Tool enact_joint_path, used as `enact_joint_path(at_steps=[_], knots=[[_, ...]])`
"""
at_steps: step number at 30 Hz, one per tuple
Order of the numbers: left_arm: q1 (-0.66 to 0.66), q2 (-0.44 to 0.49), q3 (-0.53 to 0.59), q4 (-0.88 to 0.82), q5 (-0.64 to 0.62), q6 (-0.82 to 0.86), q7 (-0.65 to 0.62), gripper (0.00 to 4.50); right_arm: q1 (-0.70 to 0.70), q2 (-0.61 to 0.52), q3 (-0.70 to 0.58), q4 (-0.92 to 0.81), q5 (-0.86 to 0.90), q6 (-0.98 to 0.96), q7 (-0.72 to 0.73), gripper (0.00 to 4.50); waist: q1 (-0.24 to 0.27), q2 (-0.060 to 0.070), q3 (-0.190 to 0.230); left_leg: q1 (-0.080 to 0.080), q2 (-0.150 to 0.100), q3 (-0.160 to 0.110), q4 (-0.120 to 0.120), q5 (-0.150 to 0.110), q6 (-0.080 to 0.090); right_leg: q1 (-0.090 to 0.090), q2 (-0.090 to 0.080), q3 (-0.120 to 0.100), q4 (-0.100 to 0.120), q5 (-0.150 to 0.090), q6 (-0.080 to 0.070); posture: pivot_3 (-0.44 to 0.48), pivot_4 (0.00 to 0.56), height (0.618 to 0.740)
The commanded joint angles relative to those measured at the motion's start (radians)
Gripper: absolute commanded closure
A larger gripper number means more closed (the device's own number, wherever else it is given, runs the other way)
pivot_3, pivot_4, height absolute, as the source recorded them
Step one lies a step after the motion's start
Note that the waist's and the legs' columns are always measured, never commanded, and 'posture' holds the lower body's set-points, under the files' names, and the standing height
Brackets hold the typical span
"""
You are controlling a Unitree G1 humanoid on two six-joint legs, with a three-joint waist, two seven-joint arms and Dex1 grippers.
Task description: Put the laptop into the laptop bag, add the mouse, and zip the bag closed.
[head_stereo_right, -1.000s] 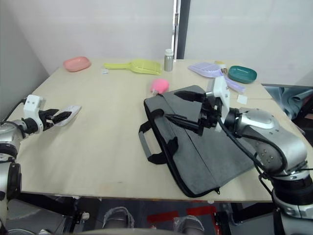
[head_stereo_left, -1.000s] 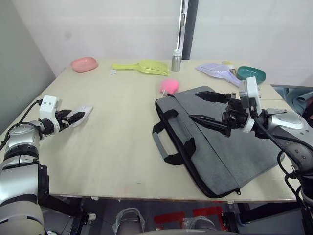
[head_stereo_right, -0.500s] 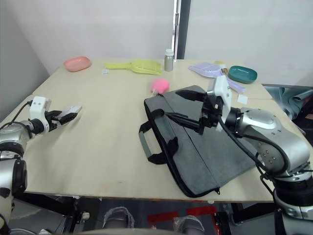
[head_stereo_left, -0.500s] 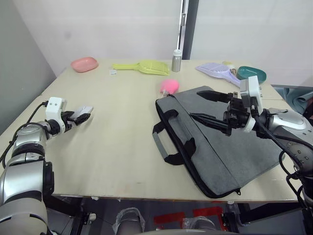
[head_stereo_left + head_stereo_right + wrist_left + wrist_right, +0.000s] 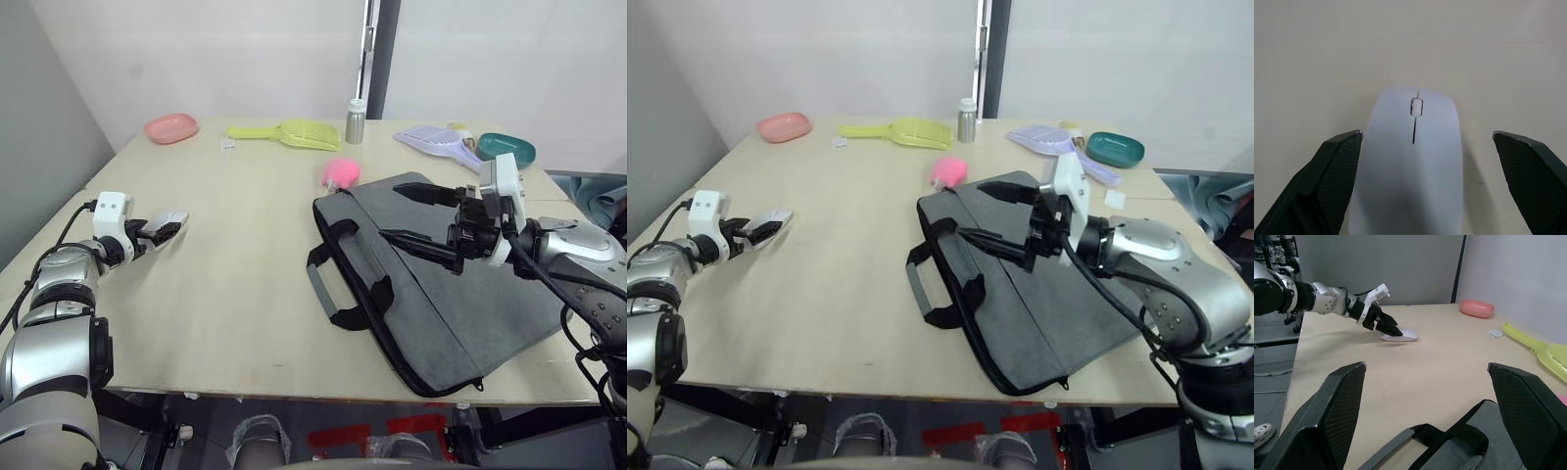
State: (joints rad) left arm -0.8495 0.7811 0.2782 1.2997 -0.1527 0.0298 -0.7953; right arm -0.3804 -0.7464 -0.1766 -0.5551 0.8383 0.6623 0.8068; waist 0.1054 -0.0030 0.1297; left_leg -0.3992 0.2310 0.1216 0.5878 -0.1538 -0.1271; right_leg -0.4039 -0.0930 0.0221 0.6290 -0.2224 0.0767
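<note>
White mouse (image 5: 1413, 161) lies flat on the pale wooden table (image 5: 245, 264), far out toward the robot's left edge. Scroll wheel faces away from the left gripper (image 5: 1430, 191), whose two black fingers are spread wide, one on each side of the mouse. A clear gap of table shows beside the one finger; the other (image 5: 1334, 171) sits just beside the mouse's edge, contact cannot be told. Nothing is gripped. From the head views the same gripper sits low over the table with the mouse at its fingertips.

Grey bag (image 5: 441, 294) lies flat on the robot's right half of the table, well apart from the mouse, its near corner reaching the front edge. Black strap handles (image 5: 338, 284) splay toward the table's middle. A pink fluffy ball (image 5: 340, 171) rests at the bag's far corner.

Right gripper (image 5: 423, 217) hangs above the bag's upper face, fingers held wide apart, holding nothing. Its wrist view looks across the table to the left gripper and mouse.

Along the far edge: a pink dish (image 5: 169, 127), a yellow scoop (image 5: 284, 132), a small metal bottle (image 5: 354, 121), a lilac scoop (image 5: 436, 142), a teal dish (image 5: 506, 149).
</note>
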Motion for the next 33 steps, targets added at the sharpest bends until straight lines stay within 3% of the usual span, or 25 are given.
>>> enact_joint_path(at_steps=[1,8,21,26,33], knots=[[-0.01,0.022,-0.007,0.001,0.025,-0.01,0.027,0.02,-0.009,-0.008,-0.017,-0.019,0.02,-0.003,-0.001,0.31,0.0,0.0,0.0,0.0,0.0,0.0,0.0,0.0,0.0,0.0,0.0,0.0,0.0,0.0,0.0,0.0,0.15,0.74],[-0.015,0.026,-0.01,0.005,0.051,-0.022,0.075,0.02,-0.003,-0.01,-0.019,-0.024,0.02,-0.003,-0.001,0.31,0.0,0.0,0.0,0.0,0.0,0.0,0.0,0.0,-0.001,0.0,0.0,0.0,0.0,0.0,0.0,0.0,0.15,0.74],[-0.001,0.014,-0.001,0.009,0.046,0.033,0.037,0.02,0.011,-0.016,-0.02,-0.029,0.011,-0.008,0.007,0.31,0.0,0.0,0.0,0.0,0.0,0.0,-0.001,0.001,-0.002,0.0,0.0,0.0,-0.001,0.0,0.0,0.0,0.15,0.74],[-0.002,0.025,0.004,0.005,0.045,0.021,0.038,1.55,0.022,-0.018,-0.022,-0.029,0.007,-0.013,0.009,0.31,0.0,0.0,0.0,0.0,0.0,0.0,-0.002,0.001,-0.002,0.0,0.0,0.0,-0.002,0.0,0.0,0.0,0.15,0.74],[0.007,0.039,0.022,-0.007,0.025,0.006,0.005,1.67,0.038,-0.013,-0.016,-0.03,-0.013,-0.025,0.006,0.31,-0.001,0.0,0.0,0.0,0.0,0.0,-0.002,0.001,-0.002,0.0,0.0,0.0,-0.003,0.0,0.0,0.0,0.15,0.74]])
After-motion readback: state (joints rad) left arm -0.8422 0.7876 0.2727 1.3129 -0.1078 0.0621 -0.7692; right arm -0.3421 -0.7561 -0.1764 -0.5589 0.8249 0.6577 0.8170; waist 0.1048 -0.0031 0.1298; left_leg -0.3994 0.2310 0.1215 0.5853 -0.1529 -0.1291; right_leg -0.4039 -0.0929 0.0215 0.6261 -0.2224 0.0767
